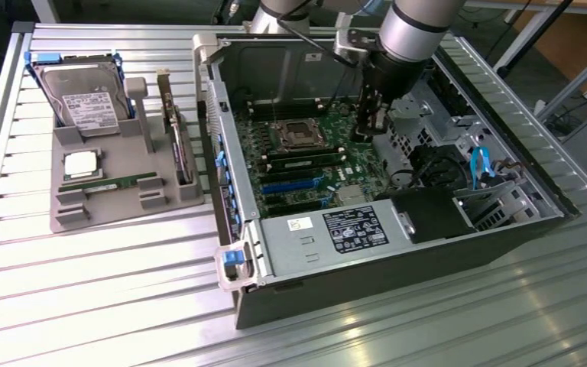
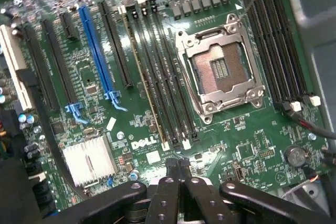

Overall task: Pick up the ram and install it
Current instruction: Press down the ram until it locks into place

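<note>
The open computer case lies on its side on the slatted worktop and serves as the landmark here. The arm reaches down into it from above, with the hand hanging over the motherboard, near the empty processor socket and on the side of it toward the exterior view's right. In the wrist view the hand has its two fingertips pressed together with nothing between them, so it is closed and empty.

Outside the case, toward the exterior view's left, a grey parts holder stands on the worktop just beside the case wall. The ram rests low in that holder, below the square silver processor, which itself sits below the hard drive. Its long axis runs roughly across the exterior view, one end pointing toward the case wall and the other away from it.

So the ram lies well apart from the hand, beyond the case wall on the exterior view's left. In the wrist view one memory slot beside the socket appears already filled, and the dark slots next to it look empty.
</note>
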`<state>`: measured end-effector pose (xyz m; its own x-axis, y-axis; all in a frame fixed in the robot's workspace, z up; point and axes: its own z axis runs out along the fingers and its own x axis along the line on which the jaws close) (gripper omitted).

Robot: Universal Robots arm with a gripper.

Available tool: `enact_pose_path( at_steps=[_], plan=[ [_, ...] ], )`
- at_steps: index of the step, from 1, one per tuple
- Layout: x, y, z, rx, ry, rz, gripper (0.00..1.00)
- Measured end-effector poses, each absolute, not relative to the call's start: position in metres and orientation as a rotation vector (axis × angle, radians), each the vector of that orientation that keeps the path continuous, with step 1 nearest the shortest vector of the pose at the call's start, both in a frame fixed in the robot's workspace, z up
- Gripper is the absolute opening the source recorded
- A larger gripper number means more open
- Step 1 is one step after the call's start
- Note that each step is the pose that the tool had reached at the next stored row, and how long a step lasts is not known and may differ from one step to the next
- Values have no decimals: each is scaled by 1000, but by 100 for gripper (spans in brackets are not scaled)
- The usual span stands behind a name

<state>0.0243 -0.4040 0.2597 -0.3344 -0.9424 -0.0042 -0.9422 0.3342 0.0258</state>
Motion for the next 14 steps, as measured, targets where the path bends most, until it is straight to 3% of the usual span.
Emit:
enact_pose_path(
  at_steps=[14],
  plan=[
    [24,-404,257,927,-2998,-41,10]
  ],
)
